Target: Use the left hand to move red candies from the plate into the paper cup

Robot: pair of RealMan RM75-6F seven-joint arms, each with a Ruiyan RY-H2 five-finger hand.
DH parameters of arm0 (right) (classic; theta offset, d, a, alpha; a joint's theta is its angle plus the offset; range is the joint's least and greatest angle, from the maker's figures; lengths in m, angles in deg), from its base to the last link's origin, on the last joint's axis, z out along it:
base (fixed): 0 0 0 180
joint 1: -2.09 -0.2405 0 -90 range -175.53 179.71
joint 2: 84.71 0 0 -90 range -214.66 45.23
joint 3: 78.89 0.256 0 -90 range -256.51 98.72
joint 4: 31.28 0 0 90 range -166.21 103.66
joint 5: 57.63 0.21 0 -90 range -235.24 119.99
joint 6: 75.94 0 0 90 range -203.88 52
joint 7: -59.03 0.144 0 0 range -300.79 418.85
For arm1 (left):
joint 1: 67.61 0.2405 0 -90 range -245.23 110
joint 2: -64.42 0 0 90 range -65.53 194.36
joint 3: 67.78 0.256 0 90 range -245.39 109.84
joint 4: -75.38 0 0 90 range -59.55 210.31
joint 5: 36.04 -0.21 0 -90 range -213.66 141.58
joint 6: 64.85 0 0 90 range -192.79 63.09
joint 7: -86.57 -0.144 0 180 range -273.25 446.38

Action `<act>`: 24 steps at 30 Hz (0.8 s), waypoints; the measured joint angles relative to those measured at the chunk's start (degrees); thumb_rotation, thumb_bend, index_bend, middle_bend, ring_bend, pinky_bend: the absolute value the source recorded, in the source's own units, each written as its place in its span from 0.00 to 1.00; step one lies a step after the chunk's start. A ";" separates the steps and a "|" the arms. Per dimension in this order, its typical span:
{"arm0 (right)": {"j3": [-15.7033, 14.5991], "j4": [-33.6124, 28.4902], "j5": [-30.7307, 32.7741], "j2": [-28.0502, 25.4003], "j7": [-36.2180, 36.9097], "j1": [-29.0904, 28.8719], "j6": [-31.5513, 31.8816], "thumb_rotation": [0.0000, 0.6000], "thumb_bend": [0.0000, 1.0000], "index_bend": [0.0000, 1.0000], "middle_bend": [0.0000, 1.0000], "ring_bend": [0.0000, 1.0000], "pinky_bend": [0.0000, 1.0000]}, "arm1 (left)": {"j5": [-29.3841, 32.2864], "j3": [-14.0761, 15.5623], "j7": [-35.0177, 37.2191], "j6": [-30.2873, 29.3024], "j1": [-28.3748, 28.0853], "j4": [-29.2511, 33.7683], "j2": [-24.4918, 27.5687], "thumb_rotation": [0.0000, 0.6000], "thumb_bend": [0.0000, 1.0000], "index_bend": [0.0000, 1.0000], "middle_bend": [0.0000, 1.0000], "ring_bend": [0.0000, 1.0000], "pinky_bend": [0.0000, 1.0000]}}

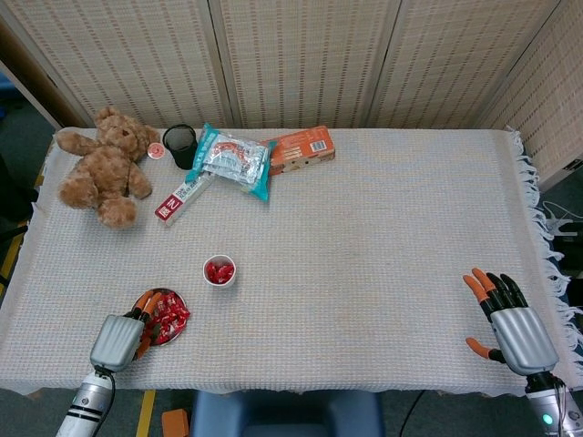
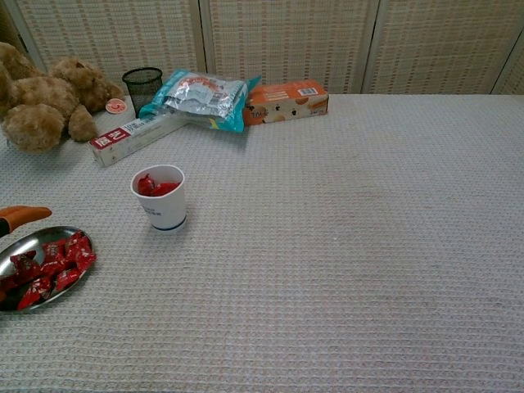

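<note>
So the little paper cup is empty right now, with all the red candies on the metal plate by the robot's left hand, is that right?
Not quite. The paper cup is not empty: the chest view shows a few red candies already inside it. The rest holds: more red candies lie on the metal plate by the left robot hand.

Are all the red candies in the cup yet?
Not yet. Some red candies already sit in the paper cup. Many more lie on the plate. The left hand is over the plate's near edge, fingers among the candies; whether it holds one is unclear. The right hand rests apart.
</note>
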 measured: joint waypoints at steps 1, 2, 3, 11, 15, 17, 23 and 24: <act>0.06 0.02 0.12 0.03 -0.03 -0.02 -0.04 1.00 0.09 0.00 0.00 0.00 0.00 | 0.15 -0.12 0.08 0.25 -0.06 -0.01 -0.01 1.00 0.31 0.00 0.09 0.58 0.89; 0.10 0.04 0.21 0.05 -0.04 -0.03 -0.07 1.00 0.09 0.00 0.00 0.00 0.00 | 0.35 -0.26 0.20 0.77 -0.20 0.06 0.03 1.00 0.31 0.00 0.10 0.58 0.89; 0.14 0.05 0.30 0.07 -0.05 -0.04 -0.11 1.00 0.09 0.00 0.00 0.00 0.00 | 0.48 -0.35 0.26 1.26 -0.35 0.18 0.12 1.00 0.31 0.00 0.10 0.58 0.89; 0.31 0.01 0.86 0.21 -0.47 -0.16 -0.55 1.00 0.09 0.00 0.00 0.00 0.00 | 0.86 -0.39 0.33 5.63 -2.11 4.93 2.49 1.00 0.31 0.02 0.14 0.60 0.89; 0.36 0.03 1.03 0.22 -0.56 -0.23 -0.76 1.00 0.09 0.00 0.00 0.00 0.00 | 1.22 -0.69 -0.70 6.73 -2.78 5.98 3.03 1.00 0.31 0.03 0.15 0.60 0.89; 0.35 0.01 1.17 0.26 -0.72 -0.29 -1.01 1.00 0.09 0.00 0.00 0.00 0.00 | 1.14 -0.84 -0.89 6.87 -3.00 6.01 2.92 1.00 0.31 0.02 0.14 0.60 0.89; 0.33 -0.42 1.74 0.12 -1.26 -0.42 -1.61 1.00 0.09 0.00 0.00 0.00 0.00 | -1.38 -0.81 -2.72 4.99 -3.06 4.85 1.77 1.00 0.31 0.00 0.08 0.60 0.89; 0.34 -0.47 1.77 0.10 -1.28 -0.40 -1.58 1.00 0.09 0.00 0.00 0.00 0.00 | -1.69 -0.78 -3.20 4.81 -3.07 4.57 1.56 1.00 0.31 0.00 0.06 0.60 0.89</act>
